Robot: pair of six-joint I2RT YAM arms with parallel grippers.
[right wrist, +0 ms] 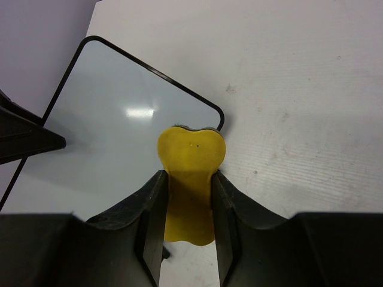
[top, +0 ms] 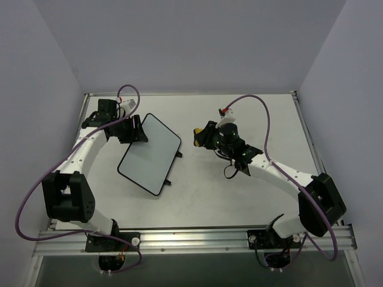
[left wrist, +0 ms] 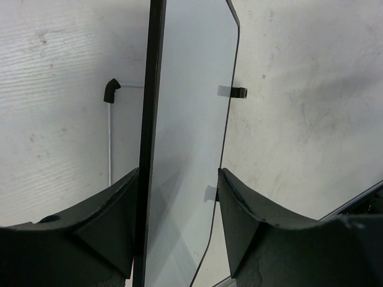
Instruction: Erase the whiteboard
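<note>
The whiteboard lies left of the table's middle, turned diagonally, and its white face shows no marks. My left gripper is open at the board's left edge. In the left wrist view its jaws straddle the board; the left finger sits against the black frame and the right finger stands apart from it. My right gripper is shut on a yellow eraser just right of the board. In the right wrist view the eraser reaches over the board's rounded corner, held by the gripper.
Two small black feet stick out from the board's right edge. Purple cables loop over both arms. Grey walls close in the table at the back and sides, and a metal rail runs along the near edge.
</note>
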